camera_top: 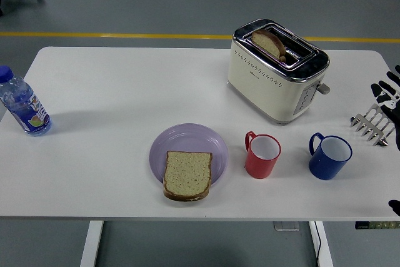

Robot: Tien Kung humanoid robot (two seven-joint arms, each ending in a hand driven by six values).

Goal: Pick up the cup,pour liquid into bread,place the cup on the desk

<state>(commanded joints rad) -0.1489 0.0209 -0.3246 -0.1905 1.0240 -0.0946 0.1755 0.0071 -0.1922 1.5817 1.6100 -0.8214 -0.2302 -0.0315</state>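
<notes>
Two cups stand untouched on the worktop; the right hand at the far right edge holds nothing, fingers spread.
Bread lies on the purple plate, nearest; the red cup is just beside it, the blue cup further right. Reaching for either cup could knock its neighbour. A toast rack, a toaster and a bottle stand beyond.

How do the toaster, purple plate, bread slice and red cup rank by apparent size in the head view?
1. Toaster
2. Purple plate
3. Bread slice
4. Red cup
</notes>
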